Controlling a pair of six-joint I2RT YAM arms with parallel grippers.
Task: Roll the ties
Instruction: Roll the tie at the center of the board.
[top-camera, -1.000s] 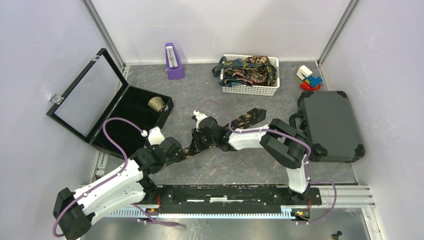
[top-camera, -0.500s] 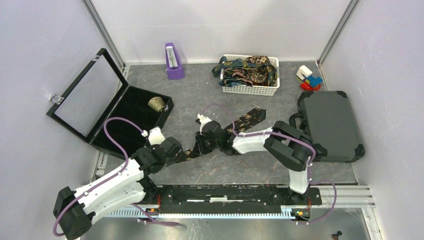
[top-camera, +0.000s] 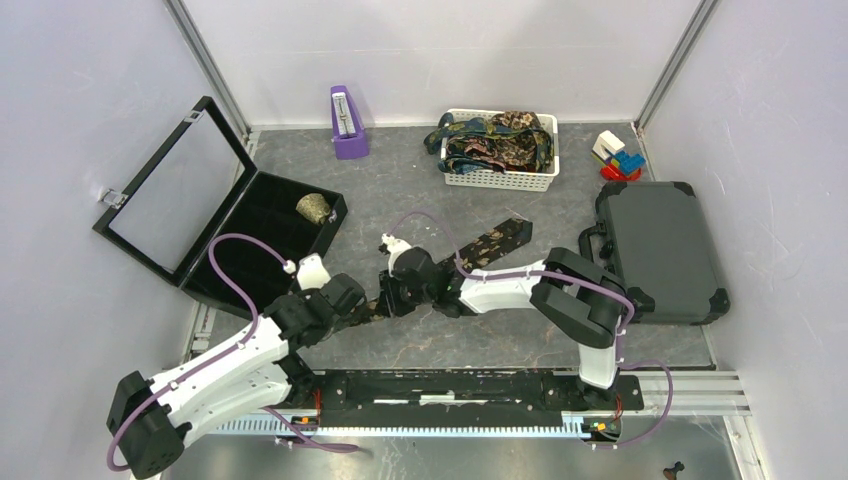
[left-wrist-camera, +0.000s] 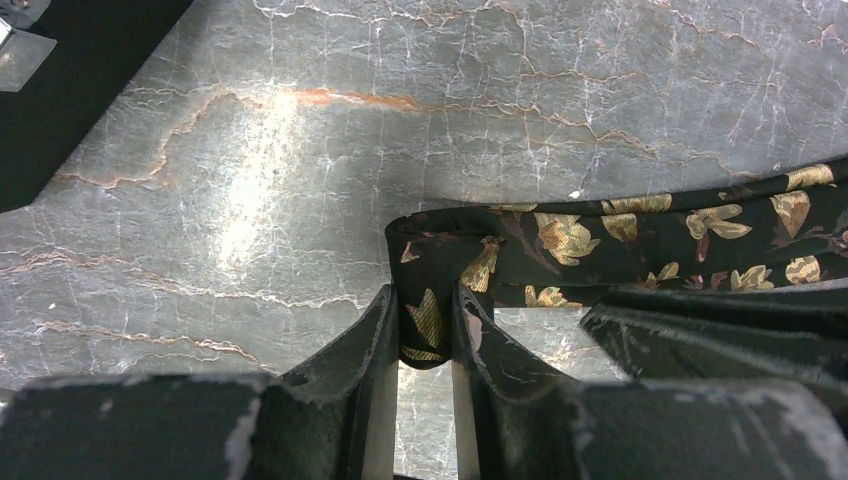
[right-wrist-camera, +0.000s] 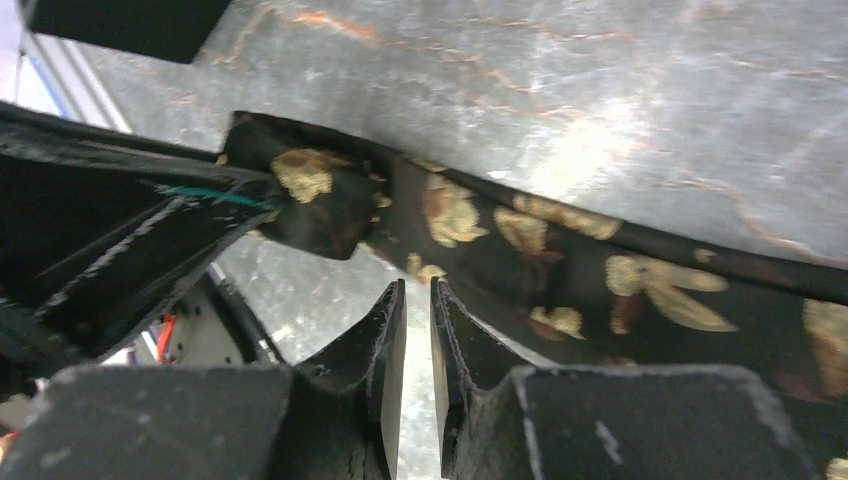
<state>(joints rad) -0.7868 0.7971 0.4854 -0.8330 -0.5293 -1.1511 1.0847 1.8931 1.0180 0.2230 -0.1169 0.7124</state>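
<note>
left wrist | left gripper (left-wrist-camera: 422, 302) pinches tie (left-wrist-camera: 620, 250) end at 6 o'clock | right gripper (right-wrist-camera: 417, 286) nearly closed, empty | advice: keep fold tight

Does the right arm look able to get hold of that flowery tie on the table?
Probably yes: the right gripper sits at the edge of the floral tie, nothing between them. The left gripper only pinches its folded end, leaving the rest free.

bright light, glare, blurred foreground
</note>
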